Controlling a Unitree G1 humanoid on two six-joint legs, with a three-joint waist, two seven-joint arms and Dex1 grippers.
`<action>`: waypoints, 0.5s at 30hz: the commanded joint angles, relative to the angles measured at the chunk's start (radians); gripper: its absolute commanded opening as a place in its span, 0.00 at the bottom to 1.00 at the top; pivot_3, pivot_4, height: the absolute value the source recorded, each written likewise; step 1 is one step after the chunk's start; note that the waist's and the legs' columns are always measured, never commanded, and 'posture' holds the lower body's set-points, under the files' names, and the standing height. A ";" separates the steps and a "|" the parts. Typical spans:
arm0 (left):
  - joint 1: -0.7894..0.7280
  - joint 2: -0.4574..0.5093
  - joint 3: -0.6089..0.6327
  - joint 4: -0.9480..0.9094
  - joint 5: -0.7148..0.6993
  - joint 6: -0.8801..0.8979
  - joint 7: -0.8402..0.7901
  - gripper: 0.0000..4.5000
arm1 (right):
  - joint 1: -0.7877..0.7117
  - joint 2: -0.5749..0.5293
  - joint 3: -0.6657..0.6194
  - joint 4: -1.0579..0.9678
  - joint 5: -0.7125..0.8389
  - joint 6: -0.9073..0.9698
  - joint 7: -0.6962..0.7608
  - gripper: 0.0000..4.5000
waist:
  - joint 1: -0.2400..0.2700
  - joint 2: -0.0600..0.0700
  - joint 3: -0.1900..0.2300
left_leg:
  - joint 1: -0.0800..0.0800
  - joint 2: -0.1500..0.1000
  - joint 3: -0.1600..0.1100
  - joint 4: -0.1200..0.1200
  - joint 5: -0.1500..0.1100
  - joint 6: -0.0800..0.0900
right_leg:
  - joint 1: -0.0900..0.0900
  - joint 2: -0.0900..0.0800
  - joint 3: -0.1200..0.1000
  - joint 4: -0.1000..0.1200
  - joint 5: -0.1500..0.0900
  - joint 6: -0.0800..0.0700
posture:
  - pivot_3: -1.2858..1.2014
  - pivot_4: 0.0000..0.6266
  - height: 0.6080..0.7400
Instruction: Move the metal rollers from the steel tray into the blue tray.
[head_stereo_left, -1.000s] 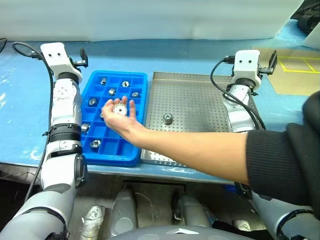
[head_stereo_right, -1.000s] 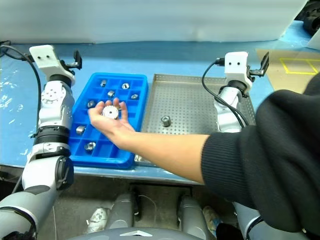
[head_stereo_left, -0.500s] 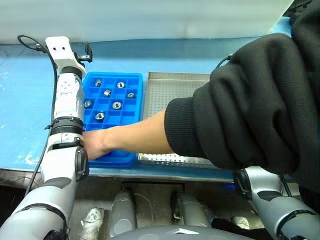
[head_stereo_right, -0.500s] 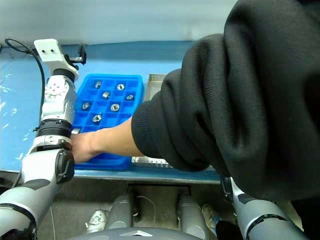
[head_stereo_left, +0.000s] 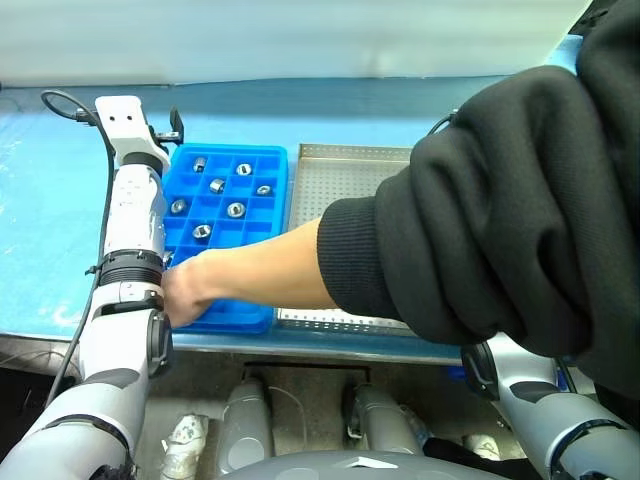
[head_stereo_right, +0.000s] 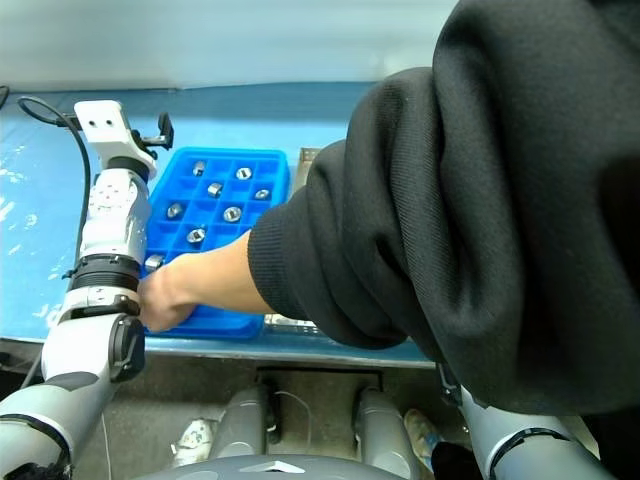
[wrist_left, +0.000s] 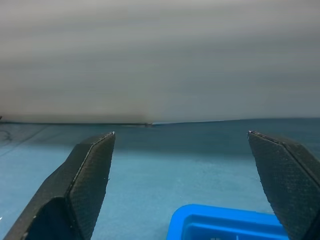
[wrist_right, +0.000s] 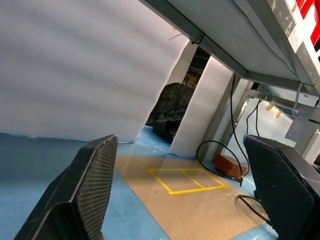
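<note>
The blue tray (head_stereo_left: 232, 149) lies on the table with several metal rollers (head_stereo_left: 236, 210) in its far compartments. To its right, a strip of the steel tray (head_stereo_left: 345, 175) shows its dotted floor; a person's black sleeve (head_stereo_left: 500, 200) covers the rest of it. The person's hand (head_stereo_left: 190, 290) rests at the blue tray's near left corner. My left gripper (wrist_left: 180, 145) hovers open and empty just beyond the tray's far left corner, pointing at the back wall. My right gripper (wrist_right: 180, 145) is open and empty too, aimed away from the table.
Blue sheeting (head_stereo_left: 50, 220) covers the table, with a pale wall behind it. The person's arm reaches in from the right across both trays. The right wrist view shows a yellow-taped table patch (wrist_right: 185, 182) and cables (wrist_right: 220, 150).
The person's hand, which held a roller palm-up over the blue tray, has come down to the tray's near left corner. The person leaned in, and the sleeve now covers the steel tray. Both grippers stayed open.
</note>
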 joint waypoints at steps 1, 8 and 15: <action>-0.046 0.031 -0.006 -0.026 0.017 -0.012 -0.007 1.00 | 0.021 0.000 -0.014 -0.080 -0.008 0.005 -0.013 0.92 | 0.000 0.000 0.000 | 0.000 0.000 0.000 0.000 0.000 0.000 | 0.000 0.000 0.000 0.000 0.000 0.000 | 0.43 0.24 1.00; -0.035 0.001 -0.023 0.021 0.027 0.010 0.002 1.00 | 0.090 0.004 -0.023 -0.182 -0.020 0.066 -0.010 0.92 | -0.009 0.000 0.000 | 0.000 0.000 0.000 0.000 0.000 0.000 | 0.000 0.000 0.001 0.000 0.000 0.000 | 0.40 0.24 1.00; -0.075 -0.033 -0.047 0.066 0.033 -0.018 -0.023 1.00 | 0.145 0.008 -0.032 -0.279 -0.037 0.125 -0.008 0.92 | -0.027 0.000 0.000 | 0.000 0.000 0.000 0.000 0.000 0.000 | 0.000 0.001 0.001 0.000 0.000 0.000 | 0.37 0.24 1.00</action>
